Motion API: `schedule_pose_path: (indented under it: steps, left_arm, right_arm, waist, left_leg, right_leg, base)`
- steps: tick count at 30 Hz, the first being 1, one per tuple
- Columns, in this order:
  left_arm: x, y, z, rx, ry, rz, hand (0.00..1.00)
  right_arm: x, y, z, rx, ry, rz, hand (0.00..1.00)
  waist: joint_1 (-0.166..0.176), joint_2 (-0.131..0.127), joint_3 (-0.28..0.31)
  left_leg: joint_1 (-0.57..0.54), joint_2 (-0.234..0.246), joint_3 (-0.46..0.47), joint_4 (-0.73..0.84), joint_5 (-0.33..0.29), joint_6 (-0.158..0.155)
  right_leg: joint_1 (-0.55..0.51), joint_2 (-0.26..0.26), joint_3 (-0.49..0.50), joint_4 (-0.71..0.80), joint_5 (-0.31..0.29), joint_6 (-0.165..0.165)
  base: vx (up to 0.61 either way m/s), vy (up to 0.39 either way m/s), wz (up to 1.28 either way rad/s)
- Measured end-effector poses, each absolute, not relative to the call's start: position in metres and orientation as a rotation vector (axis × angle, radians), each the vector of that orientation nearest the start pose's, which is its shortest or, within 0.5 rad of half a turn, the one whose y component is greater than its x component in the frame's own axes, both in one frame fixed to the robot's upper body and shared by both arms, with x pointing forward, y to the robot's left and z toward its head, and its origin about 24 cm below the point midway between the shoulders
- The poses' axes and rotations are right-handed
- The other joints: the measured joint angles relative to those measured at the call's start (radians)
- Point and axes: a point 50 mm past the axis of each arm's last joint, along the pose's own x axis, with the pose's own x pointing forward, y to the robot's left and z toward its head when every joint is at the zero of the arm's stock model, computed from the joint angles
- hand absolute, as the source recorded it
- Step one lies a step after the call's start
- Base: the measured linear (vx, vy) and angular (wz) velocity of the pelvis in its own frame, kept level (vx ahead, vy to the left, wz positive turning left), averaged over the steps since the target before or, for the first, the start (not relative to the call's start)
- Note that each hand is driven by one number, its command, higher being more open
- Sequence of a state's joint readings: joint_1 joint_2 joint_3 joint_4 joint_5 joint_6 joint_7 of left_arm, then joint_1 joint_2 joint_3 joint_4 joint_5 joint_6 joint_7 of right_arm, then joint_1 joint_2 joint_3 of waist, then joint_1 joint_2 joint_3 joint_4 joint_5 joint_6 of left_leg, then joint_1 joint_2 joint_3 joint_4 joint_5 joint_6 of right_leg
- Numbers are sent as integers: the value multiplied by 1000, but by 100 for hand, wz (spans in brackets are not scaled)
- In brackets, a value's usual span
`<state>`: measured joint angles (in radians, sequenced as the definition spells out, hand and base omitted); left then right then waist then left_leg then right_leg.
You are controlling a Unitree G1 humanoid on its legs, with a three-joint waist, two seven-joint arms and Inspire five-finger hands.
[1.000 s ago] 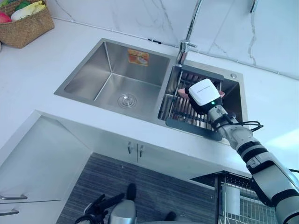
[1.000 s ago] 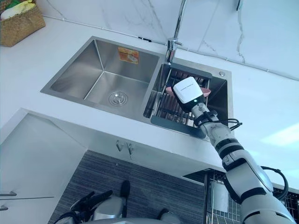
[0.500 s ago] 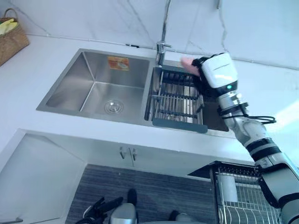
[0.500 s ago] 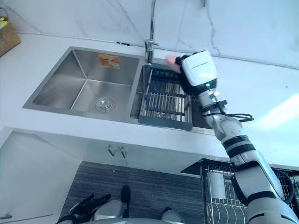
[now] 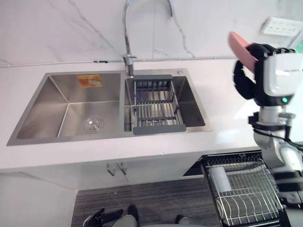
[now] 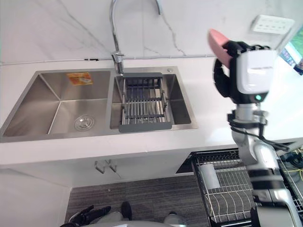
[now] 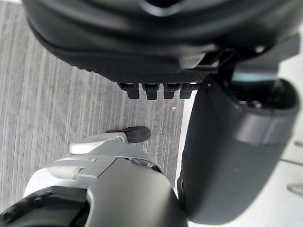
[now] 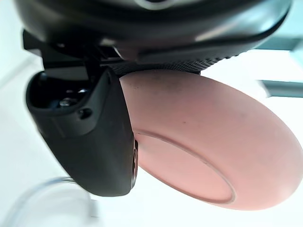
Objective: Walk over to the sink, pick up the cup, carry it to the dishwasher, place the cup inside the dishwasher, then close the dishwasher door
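A pink cup (image 5: pixel 239 45) is held high over the white counter, to the right of the sink (image 5: pixel 47 113), with its base facing out. My right hand (image 5: pixel 246 78) is shut on it; in the right wrist view the thumb (image 8: pixel 90 137) presses on the cup's (image 8: pixel 199 151) side. My left hand (image 5: pixel 102 218) hangs low by the floor with relaxed fingers and holds nothing; its bulk (image 7: pixel 161 47) also shows in the left wrist view. The dishwasher's wire rack (image 5: pixel 241 194) is pulled out below the counter at lower right.
A grey dish rack (image 5: pixel 154 106) sits in the sink's right basin under the tall faucet (image 5: pixel 128 28). A pale tumbler (image 5: pixel 218 178) lies in the dishwasher rack. A wall socket (image 5: pixel 281 26) is on the marble backsplash. Grey wood floor lies below the cabinets.
My right hand has lifted the pink cup out of the sink's dish rack, up and to the right over the counter. The camera has swung right; the basket has left the view.
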<state>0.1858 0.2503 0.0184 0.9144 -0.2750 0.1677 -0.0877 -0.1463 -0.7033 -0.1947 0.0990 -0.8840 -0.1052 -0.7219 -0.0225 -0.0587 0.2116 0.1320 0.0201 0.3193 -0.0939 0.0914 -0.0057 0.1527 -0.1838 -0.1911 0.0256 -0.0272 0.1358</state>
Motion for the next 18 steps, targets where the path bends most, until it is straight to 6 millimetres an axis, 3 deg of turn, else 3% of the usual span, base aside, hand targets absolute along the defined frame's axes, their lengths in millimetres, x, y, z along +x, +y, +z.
schedule_pose_path:
  steps: [3, 7, 9, 10, 12, 14, 18]
  left_arm:
    - [66, 240, -154, -98, 1228, 210, 100]
    - [69, 238, -154, -100, 1234, 203, 100]
    - [74, 245, -152, -88, 1230, 215, 100]
    - [76, 246, -151, -83, 1227, 217, 100]
    - [83, 254, -148, -67, 1219, 240, 100]
    - [88, 254, -148, -74, 1216, 245, 100]
    - [100, 254, -146, -74, 1194, 242, 100]
  right_arm:
    - [228, -330, 153, -1485, -498, -854, 0]
    - [209, -344, 136, -1426, -396, -978, 0]
    - [204, -346, 125, -1397, -358, -1034, 0]
    - [203, -345, 122, -1389, -354, -1039, 0]
    - [202, -341, 111, -1351, -337, -1047, 0]
    - [198, -341, 103, -1326, -313, -1061, 0]
    - [197, -345, 86, -1287, -240, -1086, 0]
  waist:
    - [-33, -10, 0]
    - [-65, -26, 2]
    - [-73, -50, 13]
    - [-72, -49, 13]
    - [-69, -78, 20]
    - [-73, -90, 13]
    - [-69, -88, 13]
  left_leg:
    - [-1, -2, 48, 0, -9, 0]
    - [-35, -1, 101, 8, -15, 7]
    - [-57, 5, 154, 10, -18, 12]
    - [-58, 8, 166, 10, -20, 13]
    - [-73, 19, 203, 35, -40, 8]
    - [-109, 35, 205, 82, -63, 0]
    - [-199, 83, 177, 207, -113, -15]
  right_leg:
    - [-42, -2, 53, 21, 2, 3]
    - [-113, -2, 110, 26, 9, 16]
    - [-167, -9, 116, 24, 16, 9]
    - [-173, -13, 102, 23, 16, 3]
    - [-199, -30, 27, 33, 40, -55]
    - [-225, -38, -10, 55, 50, -77]
    - [-249, -23, -33, 52, 52, -75]
  base:
    - [-33, 68, -43]
    - [-43, 53, -50]
    - [-28, 33, -65]
    - [-11, 31, -64]
    - [13, 9, -51]
    - [62, -32, -16]
    - [95, -59, 8]
